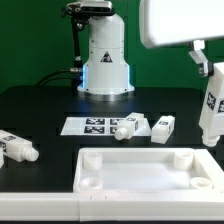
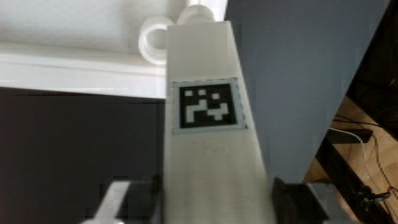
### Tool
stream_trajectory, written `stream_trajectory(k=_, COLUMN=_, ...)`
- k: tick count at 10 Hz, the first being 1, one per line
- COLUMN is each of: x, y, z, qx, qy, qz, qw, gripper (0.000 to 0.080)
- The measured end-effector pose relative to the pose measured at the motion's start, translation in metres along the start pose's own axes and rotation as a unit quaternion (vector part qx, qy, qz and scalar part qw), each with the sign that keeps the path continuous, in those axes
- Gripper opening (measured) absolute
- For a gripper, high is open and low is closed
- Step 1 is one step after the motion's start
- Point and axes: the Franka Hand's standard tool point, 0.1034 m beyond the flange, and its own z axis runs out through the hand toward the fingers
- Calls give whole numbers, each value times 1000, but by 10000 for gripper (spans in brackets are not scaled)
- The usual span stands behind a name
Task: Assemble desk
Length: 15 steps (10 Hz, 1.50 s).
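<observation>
White desk panel [image 1: 150, 172] lies flat at the front of the black table [image 1: 40, 105], sockets up, no leg seated in it that I can see. Exterior view: gripper [image 1: 204, 62] is at the exterior view's right edge, carrying the held leg [image 1: 212, 112] roughly upright, just beside the panel's right end. One loose leg [image 1: 16, 148] lies far out on the exterior view's left. A second loose leg [image 1: 125, 127] and a third loose leg [image 1: 163, 126] lie by the marker board [image 1: 92, 125].

Wrist view: fingers [image 2: 125, 200] are clamped on either side of the held leg. It points toward a round corner socket [image 2: 160, 42], and the tip looks slightly off the ring. Contact or not, can't tell.

Risk, my read: the tip catches the socket rim, then the leg cocks in the grip or shoves the panel, since nothing visible pins the panel down. Any tilt could jam the insertion.

Labels: a square black-and-white tag [image 2: 208, 105] on the held leg, same kind on the loose legs and the board. No brand, no readable text.
</observation>
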Motion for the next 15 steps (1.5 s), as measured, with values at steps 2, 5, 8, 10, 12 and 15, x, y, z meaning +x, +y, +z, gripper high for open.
stream_trajectory(k=2, x=5, y=6, z=1, qx=-12, qy=85, qz=-1, qw=996, gripper=285)
stream_trajectory(k=5, x=-3, y=14, z=14, qx=-21, qy=106, qz=-21, qw=994, gripper=285)
stream_trajectory(k=8, x=-15, y=10, z=24, qx=-23, qy=118, qz=-26, qw=992, gripper=285)
stream_trajectory(k=10, x=-24, y=18, z=32, qx=-26, qy=108, qz=-22, qw=994, gripper=285)
stream_trajectory(k=12, x=-25, y=18, z=37, qx=-25, qy=106, qz=-22, qw=994, gripper=285)
stream_trajectory(k=15, x=-15, y=20, z=40, qx=-25, qy=111, qz=-19, qw=993, gripper=285)
